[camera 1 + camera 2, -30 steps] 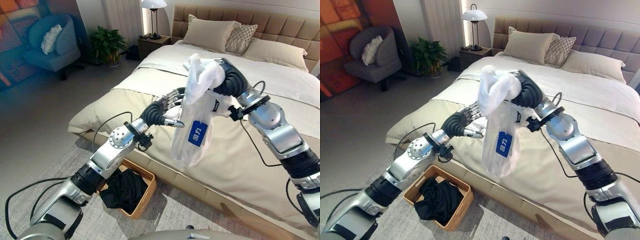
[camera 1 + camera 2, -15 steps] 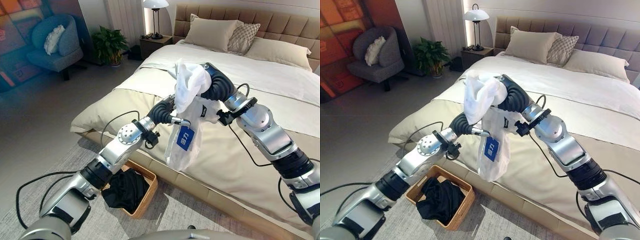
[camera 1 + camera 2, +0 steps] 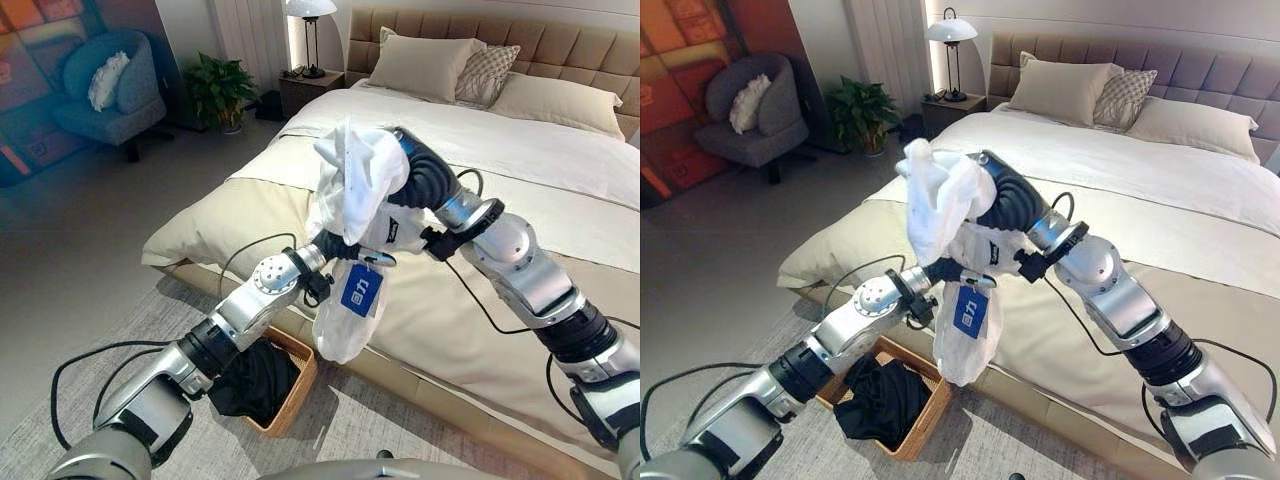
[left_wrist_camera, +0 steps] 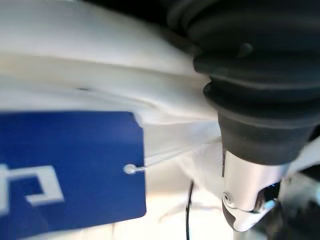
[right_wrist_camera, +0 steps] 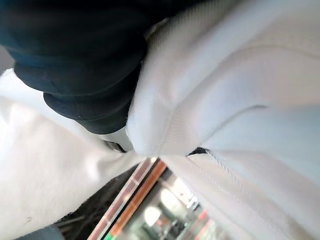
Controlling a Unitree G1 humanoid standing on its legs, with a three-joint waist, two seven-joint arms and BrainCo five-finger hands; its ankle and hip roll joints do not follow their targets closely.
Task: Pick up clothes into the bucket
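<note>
The right arm is bringing the white garment [image 3: 358, 215] leftward to the left hand, nearer the wicker basket [image 3: 902, 412] already holding dark clothes [image 3: 875, 400]. Bunched over the right hand [image 3: 405, 175], whose fingers are hidden, it is hanging limp, light and soft; the left hand [image 3: 340, 247] is reaching into the cloth, grip unclear. Gathering folds seems best.
</note>
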